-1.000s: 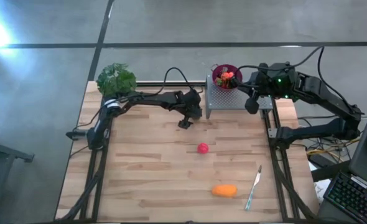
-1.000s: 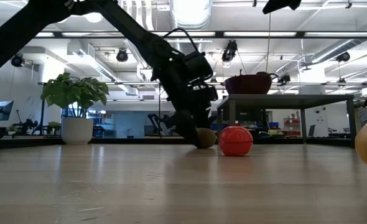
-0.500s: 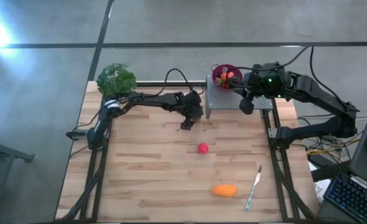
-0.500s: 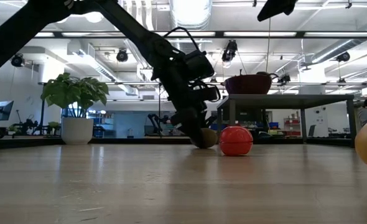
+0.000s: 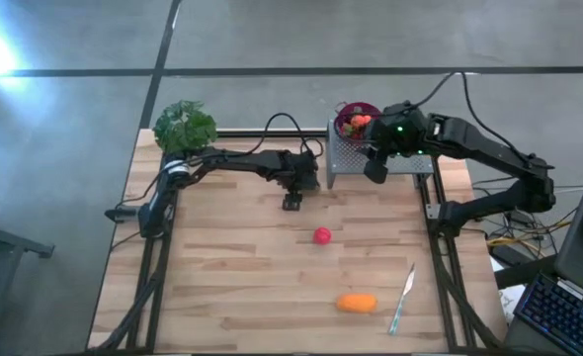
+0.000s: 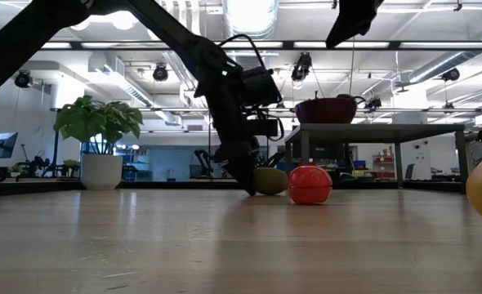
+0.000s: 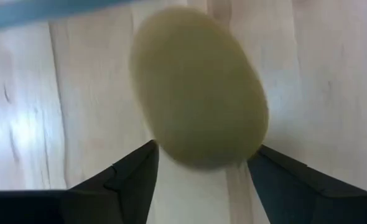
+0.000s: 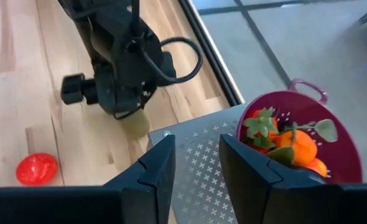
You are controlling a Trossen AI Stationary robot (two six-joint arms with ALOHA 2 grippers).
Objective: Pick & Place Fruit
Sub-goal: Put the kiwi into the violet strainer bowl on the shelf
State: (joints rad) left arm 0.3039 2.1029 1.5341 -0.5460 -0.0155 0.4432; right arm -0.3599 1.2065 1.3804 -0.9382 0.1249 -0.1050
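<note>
A brown-green kiwi (image 7: pixel 199 93) lies on its side on the wooden table (image 5: pixel 232 277), near the far edge. My left gripper (image 7: pixel 205 152) is low over the table beside it, with the kiwi out past its fingertips. In the low view the kiwi (image 6: pixel 270 180) shows beside my left gripper (image 6: pixel 246 178). A red ball (image 5: pixel 322 235) and an oblong orange piece (image 5: pixel 357 303) rest farther toward the near edge. My right gripper (image 8: pixel 197 146) hangs partly open, with nothing between its fingers, above the grey perforated stand (image 5: pixel 353 160). The purple bowl (image 8: pixel 351 155) on the stand holds several fruit. My left gripper has its fingertips (image 7: pixel 147 155) close to only the kiwi's near end, coming steeply from above. I cannot tell whether the fingers touch it. The kiwi lies on the table.
A slim pale knife (image 5: pixel 402 297) lies near the table's right near corner. A green leafy plant (image 5: pixel 185 126) stands at the far left corner. The wood between the ball and the left edge is bare.
My left gripper has rolled about its own line and tipped steeper while moving off the kiwi, which has stayed where it lay. My right gripper has gone toward the table's left edge and a little down, from beside the bowl to above the stand.
</note>
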